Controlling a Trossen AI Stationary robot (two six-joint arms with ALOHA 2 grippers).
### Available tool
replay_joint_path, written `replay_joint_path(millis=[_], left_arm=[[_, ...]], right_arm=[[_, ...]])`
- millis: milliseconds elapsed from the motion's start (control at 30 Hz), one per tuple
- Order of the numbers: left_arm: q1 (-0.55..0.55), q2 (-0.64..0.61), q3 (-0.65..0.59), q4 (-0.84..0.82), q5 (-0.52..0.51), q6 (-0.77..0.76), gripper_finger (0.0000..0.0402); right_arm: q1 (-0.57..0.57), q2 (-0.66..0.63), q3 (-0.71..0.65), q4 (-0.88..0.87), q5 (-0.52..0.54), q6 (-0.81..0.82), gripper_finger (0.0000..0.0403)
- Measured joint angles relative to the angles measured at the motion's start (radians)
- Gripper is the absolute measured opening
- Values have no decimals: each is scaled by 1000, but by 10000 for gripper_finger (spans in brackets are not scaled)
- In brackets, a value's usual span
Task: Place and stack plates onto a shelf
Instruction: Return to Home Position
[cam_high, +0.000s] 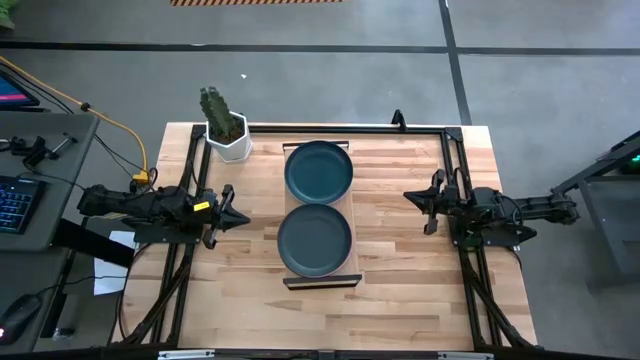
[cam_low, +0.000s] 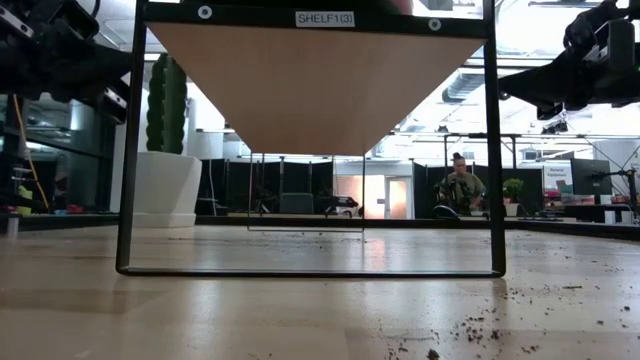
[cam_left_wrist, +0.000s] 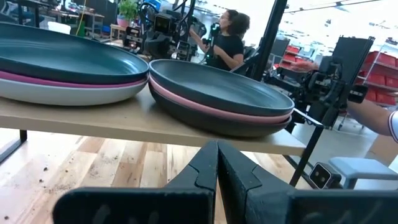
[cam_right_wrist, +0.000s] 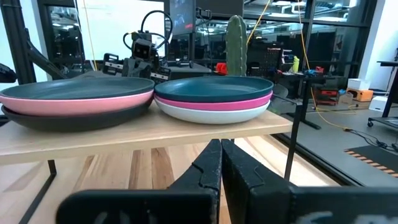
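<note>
Plates (cam_high: 318, 240), round, shallow, teal-grey over pink, stacked on long light-wood shelf (cam_right_wrist: 186, 132): likely stiff, slick, breakable; best pinched at rim. Left gripper (cam_left_wrist: 217, 149), right gripper (cam_right_wrist: 221, 146): fingers pressed together.

Two stacks of plates (cam_left_wrist: 217, 93) side by side on the shelf (cam_left_wrist: 124, 121), left pincer (cam_left_wrist: 217, 150) closed, person (cam_left_wrist: 227, 40) behind

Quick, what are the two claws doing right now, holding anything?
Left gripper: closed, empty, left of the shelf.
Right gripper: closed, empty, right of the shelf.
</note>
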Motion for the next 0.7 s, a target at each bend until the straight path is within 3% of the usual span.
replay_joint_path(millis=[700], left_arm=[[0, 4, 0, 0, 0, 0, 0]], right_arm=[[0, 7, 0, -11, 0, 0, 0]])
